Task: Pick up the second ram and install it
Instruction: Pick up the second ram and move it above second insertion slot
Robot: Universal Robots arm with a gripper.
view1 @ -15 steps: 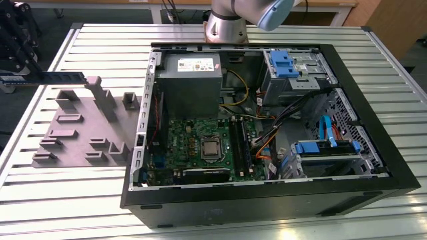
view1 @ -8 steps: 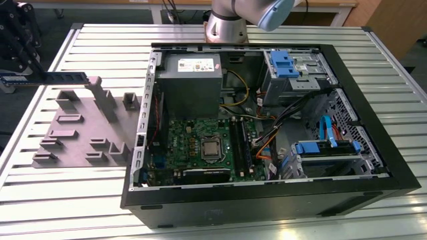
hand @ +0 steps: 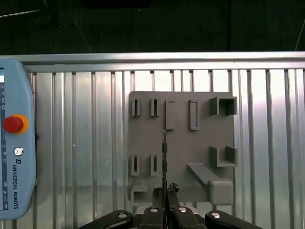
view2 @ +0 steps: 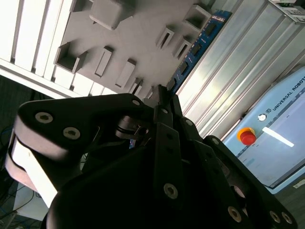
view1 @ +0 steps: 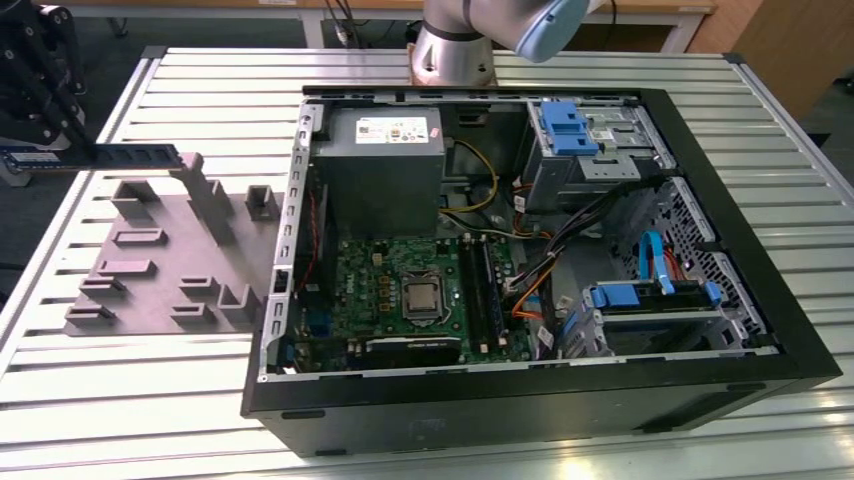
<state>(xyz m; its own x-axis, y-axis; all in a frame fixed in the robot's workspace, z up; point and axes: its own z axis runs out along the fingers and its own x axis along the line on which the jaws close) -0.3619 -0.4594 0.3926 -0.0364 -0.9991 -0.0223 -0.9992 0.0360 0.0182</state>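
Observation:
In the exterior view my gripper hangs at the far left, above the table's edge and beside the grey fixture tray. It is shut on the second ram, a thin green and blue stick held level and lifted off the tray. The first wrist view shows the ram edge-on, running out from my closed fingertips over the tray. In the second wrist view the ram stretches away from the gripper, its black chips showing.
The open computer case fills the exterior view's right, with the motherboard and long black memory slots inside. A pendant with a red stop button lies on the slatted metal table. The arm's base stands behind the case.

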